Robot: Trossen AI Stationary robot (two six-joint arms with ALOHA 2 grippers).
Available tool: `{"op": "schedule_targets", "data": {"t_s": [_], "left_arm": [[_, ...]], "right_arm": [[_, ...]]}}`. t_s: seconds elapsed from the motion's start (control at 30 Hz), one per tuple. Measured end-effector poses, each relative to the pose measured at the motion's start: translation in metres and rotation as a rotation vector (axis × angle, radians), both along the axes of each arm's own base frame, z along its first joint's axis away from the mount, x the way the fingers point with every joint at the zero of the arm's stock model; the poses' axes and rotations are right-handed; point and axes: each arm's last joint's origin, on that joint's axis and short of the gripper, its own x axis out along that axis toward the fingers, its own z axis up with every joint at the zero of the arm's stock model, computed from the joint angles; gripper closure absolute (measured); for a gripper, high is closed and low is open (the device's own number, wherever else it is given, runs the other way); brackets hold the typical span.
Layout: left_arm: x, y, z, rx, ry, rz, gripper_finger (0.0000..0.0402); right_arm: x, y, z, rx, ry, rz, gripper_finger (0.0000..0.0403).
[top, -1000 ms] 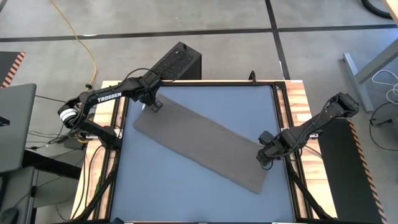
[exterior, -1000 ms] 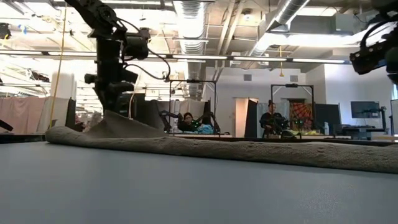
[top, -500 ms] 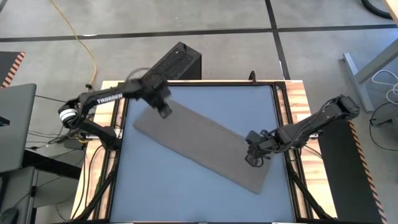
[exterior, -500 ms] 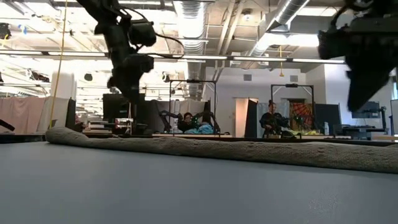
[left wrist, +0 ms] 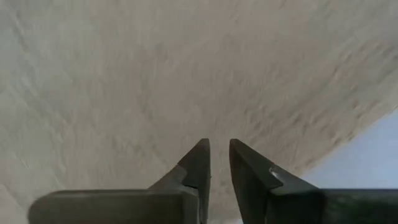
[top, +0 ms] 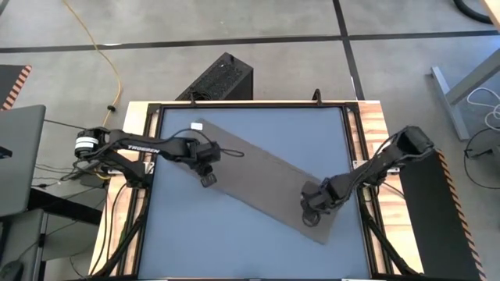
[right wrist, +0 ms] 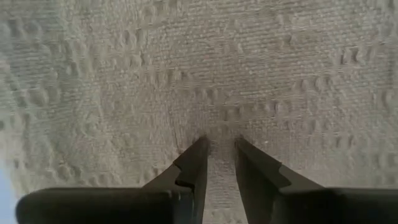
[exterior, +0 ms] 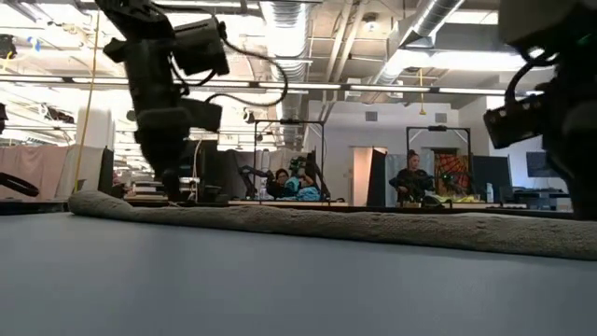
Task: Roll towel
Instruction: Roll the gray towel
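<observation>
- While the towel lies flat and unrolled, slantwise across the blue table from the far left to the near right, both arms are seen at new places compared with a second ago.
- Left gripper: it has been carried off the far left corner, which it had pinched up into a small peak, and is now held low over the towel's near long edge toward the left end. That corner is laid flat again, with the small white tag showing beside it. In the left wrist view the fingers are narrowly apart with nothing between them, pointed down at the cloth near its edge.
- Right gripper: it has been brought inward from the table's right edge and is lowered onto the towel near its right end. In the right wrist view the fingers are slightly apart, with the tips at or pressing into the weave; whether cloth is pinched cannot be told.
- Meaning for the task: no roll is begun. The straightening does not look finished, and a fresh hold seems to be sought.
</observation>
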Motion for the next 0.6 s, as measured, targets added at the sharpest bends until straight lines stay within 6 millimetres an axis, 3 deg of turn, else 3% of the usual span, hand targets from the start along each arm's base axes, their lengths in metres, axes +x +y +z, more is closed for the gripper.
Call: {"op": "schedule_targets", "data": {"t_s": [0.1,0.2,0.27,0.37,0.47,0.6], "left_arm": [[-0.01,0.002,-0.009,0.012,0.07,0.052,0.0375],[-0.014,0.008,-0.011,0.051,0.099,0.095,0.0387],[-0.015,0.014,-0.011,0.078,0.1,0.108,0.0394],[-0.014,0.026,-0.009,0.137,0.068,0.124,0.04],[-0.013,0.045,-0.007,0.197,0.017,0.181,0.0401],[-0.012,0.069,0.007,0.224,-0.032,0.245,0.0401]], "right_arm": [[0.009,0.026,-0.005,0.108,-0.016,0.012,0.0297],[0.019,0.05,0.005,0.179,-0.057,0.066,0.0297],[0.031,0.066,0.018,0.209,-0.116,0.127,0.0297],[0.05,0.082,0.055,0.227,-0.247,0.259,0.0297],[0.065,0.081,0.085,0.123,-0.348,0.354,0.0297],[0.084,0.063,0.113,-0.098,-0.47,0.46,0.0297]]}}
